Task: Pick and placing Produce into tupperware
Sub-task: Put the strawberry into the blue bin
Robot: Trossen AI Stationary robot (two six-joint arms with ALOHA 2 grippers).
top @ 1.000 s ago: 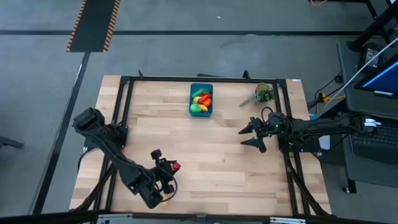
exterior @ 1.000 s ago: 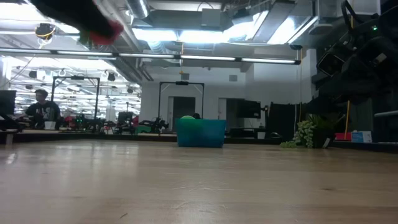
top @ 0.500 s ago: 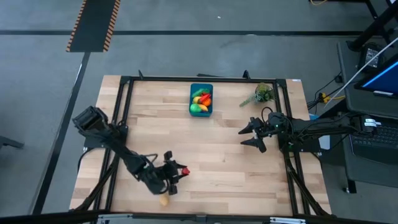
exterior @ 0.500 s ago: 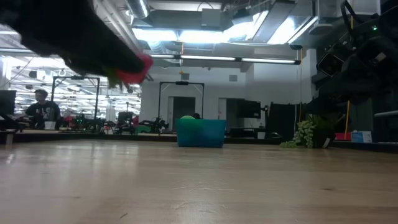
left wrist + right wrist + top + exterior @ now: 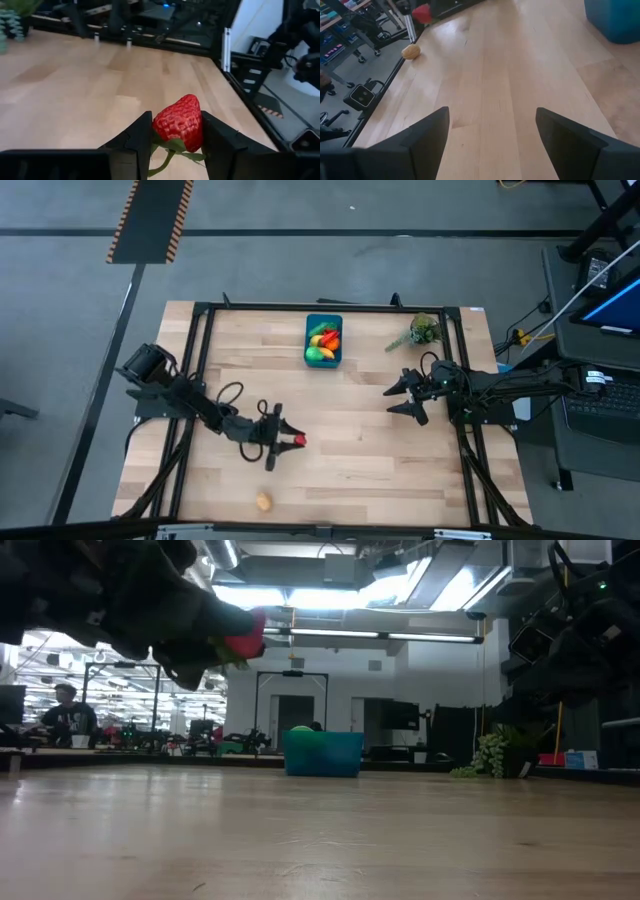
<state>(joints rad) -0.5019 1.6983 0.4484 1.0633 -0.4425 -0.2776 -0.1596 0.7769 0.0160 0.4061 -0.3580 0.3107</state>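
The left gripper (image 5: pixel 287 439) is clamping a small red toy strawberry (image 5: pixel 178 123) with green leaves between its 2 dark fingers (image 5: pixel 136 141), holding it in the air above the pale wooden table (image 5: pixel 360 450), well apart from the small rectangular teal-blue plastic tub (image 5: pixel 324 340) that is sitting near the far edge with several colourful toy fruits inside. A small tan rounded toy (image 5: pixel 264 501) is lying alone near the table's front edge. The right gripper (image 5: pixel 402 399) is waiting with jaws spread wide and empty over the table's right side, near the leafy green plant sprig (image 5: pixel 419 332).
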